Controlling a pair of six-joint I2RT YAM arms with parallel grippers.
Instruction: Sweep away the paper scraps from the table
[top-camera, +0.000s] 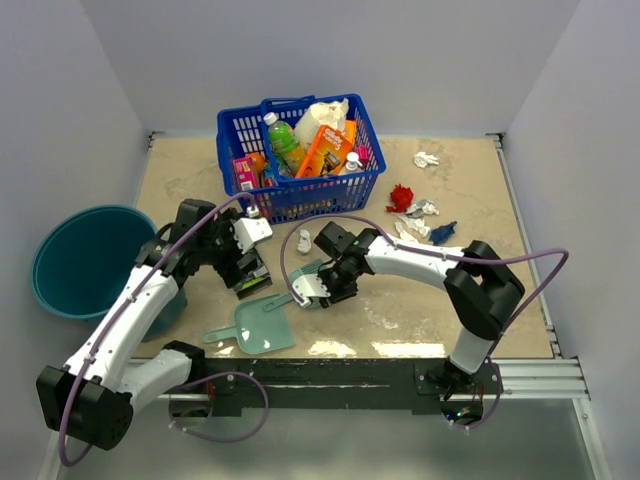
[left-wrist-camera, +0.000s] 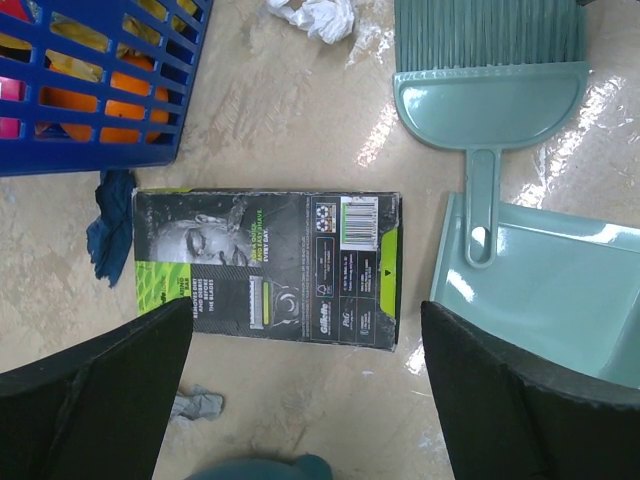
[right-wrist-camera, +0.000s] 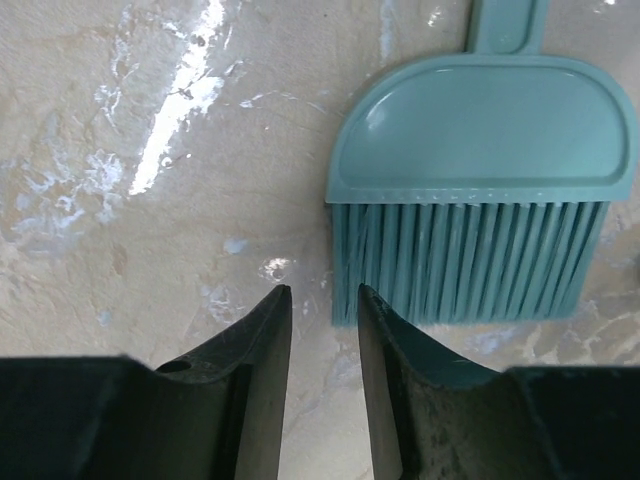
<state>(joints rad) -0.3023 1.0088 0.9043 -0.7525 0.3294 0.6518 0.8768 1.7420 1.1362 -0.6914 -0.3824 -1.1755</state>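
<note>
The paper scraps (top-camera: 422, 209) lie mostly on the far right of the table (top-camera: 440, 300): a red wad (top-camera: 401, 196), white ones around it and a dark blue shred (top-camera: 443, 232). One more white wad (top-camera: 305, 239) sits mid-table, just near of the basket (top-camera: 300, 150). The left wrist view shows a second blue piece (left-wrist-camera: 110, 235) and a grey bit (left-wrist-camera: 195, 405) beside the black-and-green packet (left-wrist-camera: 265, 265).

The scraps look light, soft and crumpled. They should skid or roll ahead of bristles, and they are too small and loose to pinch well. The thing to take hold of is the brush (right-wrist-camera: 485, 130), by its handle.

The wads have no real long axis. Only the dark blue shred is stretched, slanting from near left to far right. The brush lies flat with its bristles toward the far right and its handle running near-left onto the dustpan (top-camera: 262, 322).

The right claw (right-wrist-camera: 322, 350) is narrowly parted and holds nothing, its tips just beside the bristles. The left claw (left-wrist-camera: 305, 380) stands wide apart and empty above the packet.
</note>
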